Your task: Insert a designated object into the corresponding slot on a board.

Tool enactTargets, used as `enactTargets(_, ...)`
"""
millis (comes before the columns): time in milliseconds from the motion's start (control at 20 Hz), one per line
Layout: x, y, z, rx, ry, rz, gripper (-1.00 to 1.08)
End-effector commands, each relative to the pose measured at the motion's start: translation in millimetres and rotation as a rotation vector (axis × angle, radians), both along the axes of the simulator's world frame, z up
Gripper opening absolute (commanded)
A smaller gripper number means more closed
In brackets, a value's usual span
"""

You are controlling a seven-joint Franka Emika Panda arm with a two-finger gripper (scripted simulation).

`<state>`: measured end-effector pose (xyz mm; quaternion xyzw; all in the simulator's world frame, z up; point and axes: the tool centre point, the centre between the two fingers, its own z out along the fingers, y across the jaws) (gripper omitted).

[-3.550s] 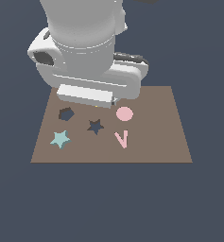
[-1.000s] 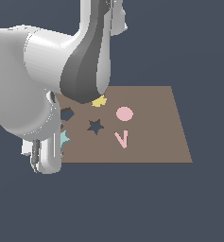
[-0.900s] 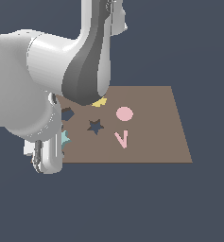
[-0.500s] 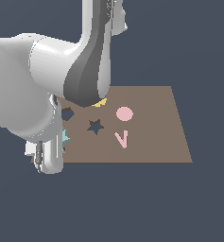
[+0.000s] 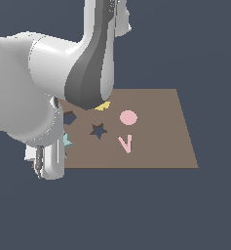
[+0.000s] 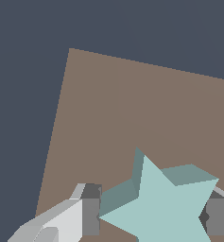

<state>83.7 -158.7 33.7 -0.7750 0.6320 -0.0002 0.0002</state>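
I've got the jaws [image 6: 149, 217] pressed on either side of the flat teal star [image 6: 163, 205] (matte, five points), sitting on the brown board [image 5: 156, 146] well off from the dark star slot [image 5: 98, 130].

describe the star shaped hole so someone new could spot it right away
Start at the large flat brown rectangular board and look near its middle, toward the exterior view's left of the pink round disc. The dark navy five-pointed star-shaped cut-out sits there. Its five sharp points set it apart from the dark cut-out farther toward that left, partly hidden by the arm.
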Motion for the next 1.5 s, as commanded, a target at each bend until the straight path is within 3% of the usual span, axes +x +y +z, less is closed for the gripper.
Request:
enactTargets(0, 0, 0, -1, 0.0, 0.001, 0.001, -1.0)
enactTargets(350, 2, 3, 0, 0.0, 0.001, 0.052, -1.0)
enactTargets(700, 7, 9, 0, 0.0, 0.001, 0.182, -1.0)
enactTargets(1050, 14, 21, 1, 0.0, 0.001, 0.391, -1.0)
enactTargets(1450, 18, 41, 2, 0.0, 0.001, 0.721, -1.0)
